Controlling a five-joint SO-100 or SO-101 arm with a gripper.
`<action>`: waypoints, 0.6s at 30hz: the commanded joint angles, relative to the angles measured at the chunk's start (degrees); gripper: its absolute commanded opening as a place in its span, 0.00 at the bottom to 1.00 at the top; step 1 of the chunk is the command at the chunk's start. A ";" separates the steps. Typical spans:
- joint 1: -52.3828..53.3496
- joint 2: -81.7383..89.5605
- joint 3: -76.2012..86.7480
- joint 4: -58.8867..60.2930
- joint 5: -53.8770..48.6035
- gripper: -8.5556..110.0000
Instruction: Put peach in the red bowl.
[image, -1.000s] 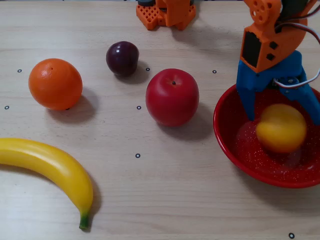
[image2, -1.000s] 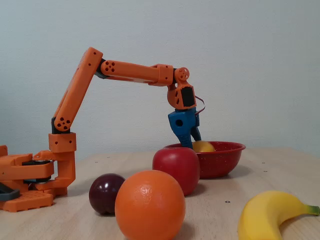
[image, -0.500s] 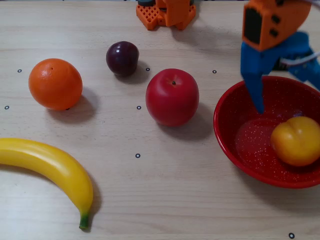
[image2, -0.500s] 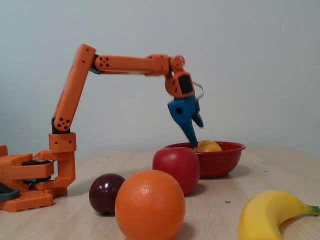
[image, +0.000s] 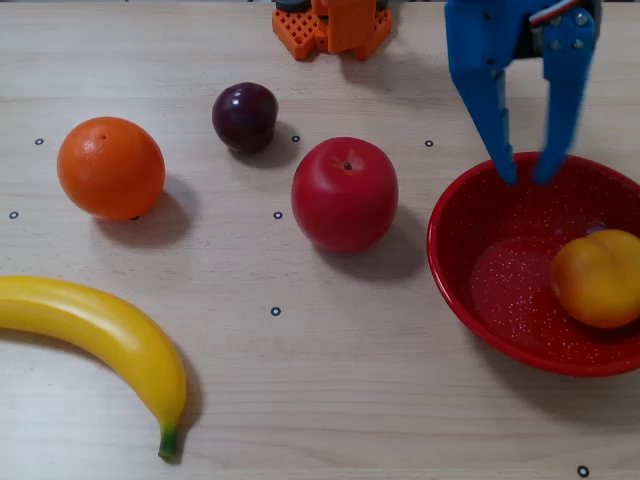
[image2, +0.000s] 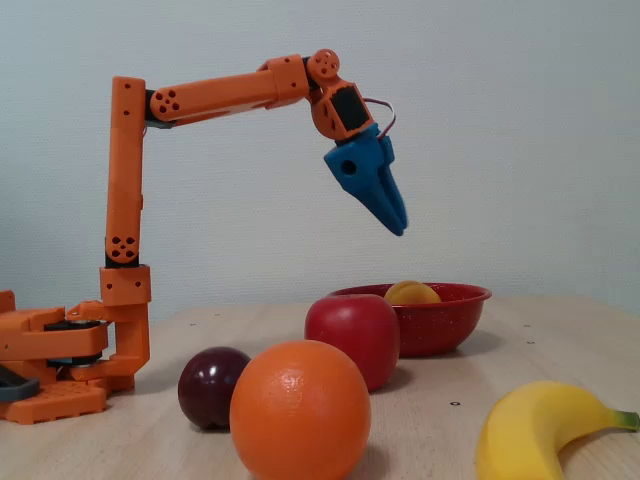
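The yellow-orange peach (image: 598, 277) lies inside the red bowl (image: 470, 300), against its right side in the top-down fixed view. From the side fixed view the peach (image2: 411, 293) peeks over the rim of the red bowl (image2: 440, 325). My blue gripper (image: 524, 176) hangs nearly closed and empty, high above the bowl's far rim. Seen from the side, the gripper (image2: 400, 226) points down and right, well clear of the bowl.
A red apple (image: 345, 193) sits just left of the bowl. A dark plum (image: 244, 116) and an orange (image: 110, 167) lie further left, with a banana (image: 105, 343) at the front left. The orange arm base (image: 332, 25) stands at the table's far edge.
The gripper let go of the peach, which rolled to the bowl's right side. The arm then rose high above the bowl and pulled back, fingers closing.
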 joint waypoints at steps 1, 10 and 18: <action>2.64 10.02 -2.64 2.90 -1.49 0.07; 6.86 16.00 -2.20 7.82 2.37 0.07; 10.28 27.07 8.00 4.39 2.81 0.07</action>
